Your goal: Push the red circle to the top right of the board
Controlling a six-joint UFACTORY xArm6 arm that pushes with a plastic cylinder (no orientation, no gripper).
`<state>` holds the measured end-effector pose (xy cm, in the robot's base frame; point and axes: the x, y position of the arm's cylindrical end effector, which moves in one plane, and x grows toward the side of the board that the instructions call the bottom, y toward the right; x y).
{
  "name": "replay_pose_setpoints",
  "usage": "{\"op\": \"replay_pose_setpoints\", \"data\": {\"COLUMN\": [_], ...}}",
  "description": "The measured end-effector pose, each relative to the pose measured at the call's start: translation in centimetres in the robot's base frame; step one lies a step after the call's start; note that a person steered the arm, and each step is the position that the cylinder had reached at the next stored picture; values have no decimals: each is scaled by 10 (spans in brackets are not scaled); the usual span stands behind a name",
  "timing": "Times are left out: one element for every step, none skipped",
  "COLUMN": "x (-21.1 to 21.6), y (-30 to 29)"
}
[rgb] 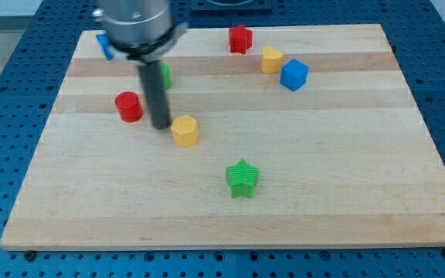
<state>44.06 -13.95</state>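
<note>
The red circular plastic block [129, 106] sits on the pale wooden table [323, 177] toward the view's left. My tip [161, 125], a bare rod holding nothing, rests just right of it, on the wrong side for pushing rightward.

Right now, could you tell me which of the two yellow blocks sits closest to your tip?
The yellow hexagonal block just right of my tip; the other yellow block sits far off, beside the blue cube.
</note>
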Motion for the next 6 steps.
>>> {"op": "replay_pose_setpoints", "data": {"x": [13, -29, -47, -47, -47, -47], "y": [-67, -77, -29, 83, 129, 106]}}
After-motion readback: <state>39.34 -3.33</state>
